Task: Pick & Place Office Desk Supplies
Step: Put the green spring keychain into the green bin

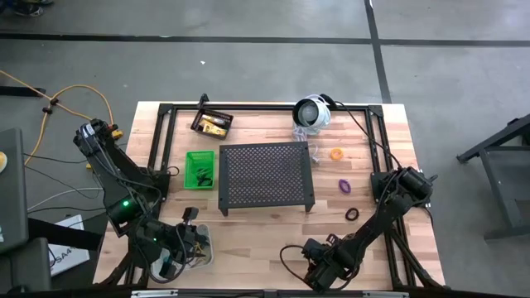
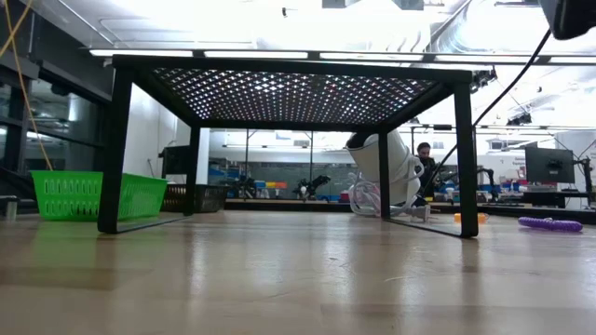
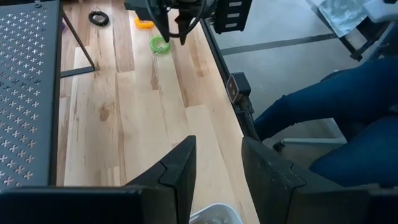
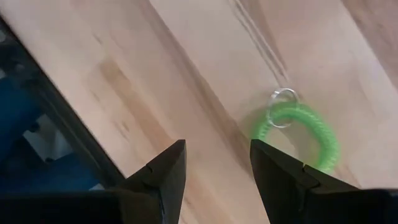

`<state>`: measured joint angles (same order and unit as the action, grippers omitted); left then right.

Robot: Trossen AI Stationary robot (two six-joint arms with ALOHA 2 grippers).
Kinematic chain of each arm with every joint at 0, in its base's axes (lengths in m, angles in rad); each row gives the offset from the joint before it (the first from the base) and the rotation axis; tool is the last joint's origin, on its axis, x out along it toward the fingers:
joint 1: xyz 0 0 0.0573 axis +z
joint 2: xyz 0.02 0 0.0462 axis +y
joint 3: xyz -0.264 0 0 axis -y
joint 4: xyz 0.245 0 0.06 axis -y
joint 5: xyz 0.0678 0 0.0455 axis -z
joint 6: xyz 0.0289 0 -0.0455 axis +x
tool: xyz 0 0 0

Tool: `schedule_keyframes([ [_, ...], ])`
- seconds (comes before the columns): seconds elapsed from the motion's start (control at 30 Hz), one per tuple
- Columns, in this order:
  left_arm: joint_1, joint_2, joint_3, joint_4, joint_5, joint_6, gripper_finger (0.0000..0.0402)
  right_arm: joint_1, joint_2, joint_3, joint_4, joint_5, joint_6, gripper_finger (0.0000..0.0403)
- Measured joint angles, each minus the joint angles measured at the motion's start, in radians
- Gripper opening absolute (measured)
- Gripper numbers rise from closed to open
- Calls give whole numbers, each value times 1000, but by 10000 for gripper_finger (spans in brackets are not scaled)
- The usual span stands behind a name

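Observation:
A green coiled loop (image 4: 305, 134) with a small metal ring (image 4: 283, 106) lies flat on the wooden table near its front edge. My right gripper (image 4: 217, 149) hangs open over the bare wood just beside it, pointing steeply down; the loop is outside the gap between the fingers. The left wrist view shows the same loop (image 3: 160, 45) below my right gripper (image 3: 177, 25). My left gripper (image 3: 217, 146) waits open at the front left, above the clear bin (image 1: 199, 248). An orange loop (image 1: 336, 154), a purple one (image 1: 344, 185) and a black one (image 1: 352, 214) lie at the right.
The big black perforated stand (image 1: 267, 175) fills the table's middle. The green bin (image 1: 199, 168) sits to its left and the black bin behind its left end. A white round device (image 1: 312, 112) with a cable stands at the back. A person's leg (image 3: 323, 118) shows beyond the front edge.

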<state>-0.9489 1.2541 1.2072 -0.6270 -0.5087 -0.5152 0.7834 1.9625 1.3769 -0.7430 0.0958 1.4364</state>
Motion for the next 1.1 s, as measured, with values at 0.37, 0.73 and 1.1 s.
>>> schedule_keyframes([
  [0.37, 0, 0, 0, 1, 0, 0, 122, -22, 1, -2, -90, 37, -11, 166],
  [0.73, 0, 0, 0, 1, 0, 0, 122, -24, 3, -53, -17, 33, 19, 166],
  [1.1, 0, 0, 0, 1, 0, 0, 122, -24, 8, -53, -20, 36, 26, 166],
])
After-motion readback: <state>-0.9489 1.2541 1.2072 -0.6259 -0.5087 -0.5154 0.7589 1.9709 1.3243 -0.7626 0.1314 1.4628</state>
